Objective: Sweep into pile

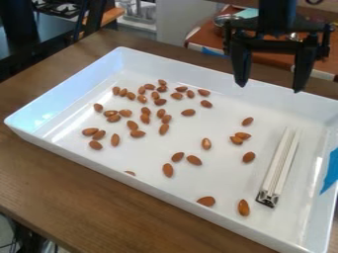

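Tray [170,196]: smooth white plastic by look, glossy, with bright reflections on inner wall. Table [59,180]: brown wood, visible grain, low sheen. Almonds [206,144]: matt brown skins. Tape [330,170]: matt blue. Gripper [274,66]: black, mostly matt.

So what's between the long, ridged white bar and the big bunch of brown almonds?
A few loose almonds on the white tray, in the camera view.

Black is running right through this one: the gripper [270,88] is sporting two chunky fingers [242,62], each narrowing towards its tip. Above them a broad crossbar [274,45] is stretching across, knobbly dark end pieces [324,42] are jutting out, and a thick black arm section [276,17] is topping it all!
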`<state>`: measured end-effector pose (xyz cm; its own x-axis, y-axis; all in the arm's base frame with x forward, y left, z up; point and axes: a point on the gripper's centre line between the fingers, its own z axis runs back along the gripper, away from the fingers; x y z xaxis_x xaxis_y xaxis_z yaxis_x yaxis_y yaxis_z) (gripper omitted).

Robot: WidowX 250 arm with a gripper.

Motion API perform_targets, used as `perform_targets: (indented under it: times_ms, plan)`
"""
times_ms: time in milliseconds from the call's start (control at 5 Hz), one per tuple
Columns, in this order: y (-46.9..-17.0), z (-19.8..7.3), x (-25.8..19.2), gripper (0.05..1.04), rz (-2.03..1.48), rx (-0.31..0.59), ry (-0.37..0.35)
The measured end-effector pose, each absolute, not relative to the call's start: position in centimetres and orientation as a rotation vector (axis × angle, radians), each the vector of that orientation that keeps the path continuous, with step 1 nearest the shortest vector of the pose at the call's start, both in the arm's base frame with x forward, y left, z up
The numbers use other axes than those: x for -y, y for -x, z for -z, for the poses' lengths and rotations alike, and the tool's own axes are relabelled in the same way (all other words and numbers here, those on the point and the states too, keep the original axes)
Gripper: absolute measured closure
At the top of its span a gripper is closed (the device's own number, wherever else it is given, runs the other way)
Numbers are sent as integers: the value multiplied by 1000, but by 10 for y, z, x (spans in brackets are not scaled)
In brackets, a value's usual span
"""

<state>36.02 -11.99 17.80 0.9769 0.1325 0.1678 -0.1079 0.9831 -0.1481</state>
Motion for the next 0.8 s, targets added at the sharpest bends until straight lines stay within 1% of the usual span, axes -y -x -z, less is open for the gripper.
perform_targets:
  times_ms: [200, 400, 600, 800]
  plan:
    - [-357, -159, 119, 83, -130, 124, 121]
    - [-355, -153, 126, 83, -128, 118, 108]
    - [-353, -141, 133, 83, -120, 130, 79]
    - [-352, -124, 139, 83, -120, 122, 48]
